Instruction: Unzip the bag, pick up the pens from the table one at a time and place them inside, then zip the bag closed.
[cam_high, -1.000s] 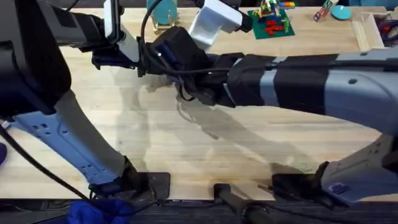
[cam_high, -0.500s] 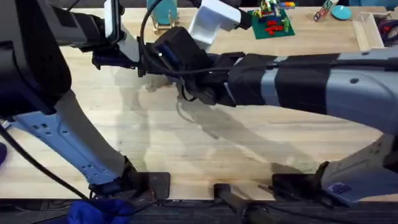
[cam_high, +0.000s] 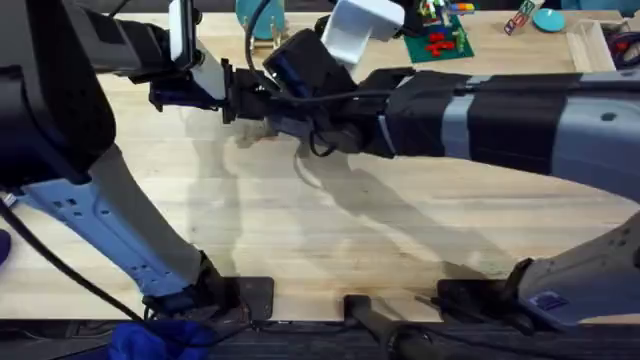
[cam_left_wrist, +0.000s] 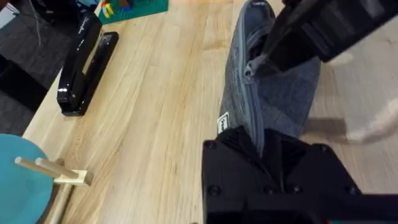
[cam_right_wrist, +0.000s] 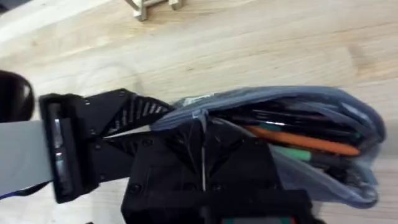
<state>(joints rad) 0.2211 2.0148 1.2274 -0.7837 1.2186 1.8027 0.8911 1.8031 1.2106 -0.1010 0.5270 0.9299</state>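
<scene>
The blue-grey bag (cam_left_wrist: 280, 99) lies on the table (cam_high: 330, 230) near the middle, toward the far edge, stretched between both grippers. My left gripper (cam_left_wrist: 261, 146) is shut on the bag's end beside a small white tag. My right gripper (cam_right_wrist: 202, 149) is shut on the zipper pull (cam_left_wrist: 252, 67) a little way along the bag. In the right wrist view the bag (cam_right_wrist: 348, 102) gapes open beyond the pull, with the orange pen (cam_right_wrist: 305, 142) and the green pen (cam_right_wrist: 298, 154) lying inside. In the overhead view the left gripper (cam_high: 240, 100) and right gripper (cam_high: 275, 110) cover the bag.
A black stapler (cam_left_wrist: 84, 65) lies on the table beside the bag. A teal disc with wooden pegs (cam_left_wrist: 25, 186) stands near the left gripper. A green baseplate with bricks (cam_high: 440, 35) and a wooden tray (cam_high: 590, 50) sit along the far edge.
My right gripper has slid a little to the right along the bag, away from the left gripper. The left arm has stayed put.
</scene>
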